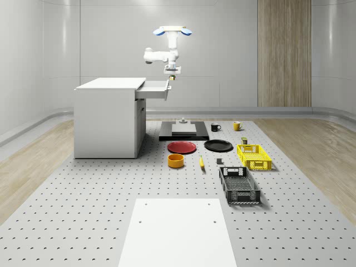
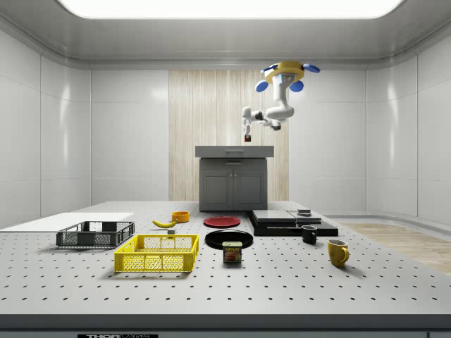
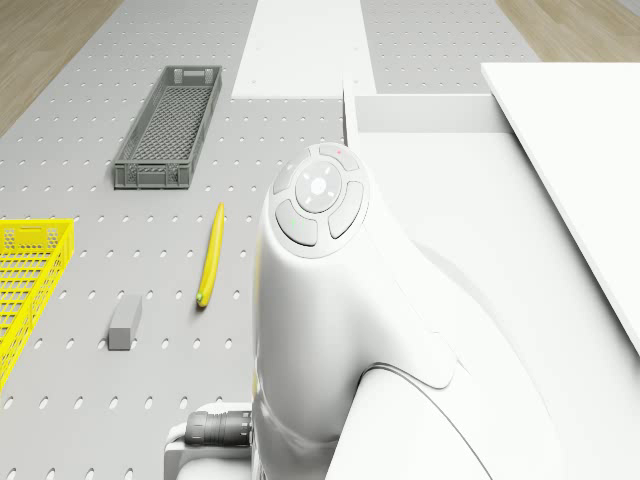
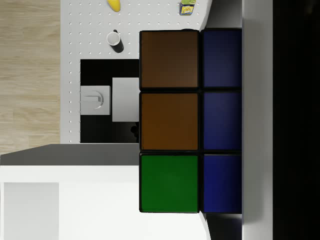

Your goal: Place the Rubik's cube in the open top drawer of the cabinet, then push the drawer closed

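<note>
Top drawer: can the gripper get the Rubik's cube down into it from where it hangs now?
No, not without first moving towards the cabinet. The drone hovers by the cabinet, with the gripper holding the Rubik's cube higher than the open top drawer but just out past its front. Nothing sits between them.

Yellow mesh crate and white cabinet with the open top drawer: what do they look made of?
Yellow mesh crate: looks like moulded plastic, judging by the uniform colour and lattice walls. White cabinet: smooth matte panels, maybe painted wood or laminate; hard to tell. Its open top drawer has the same finish.
</note>
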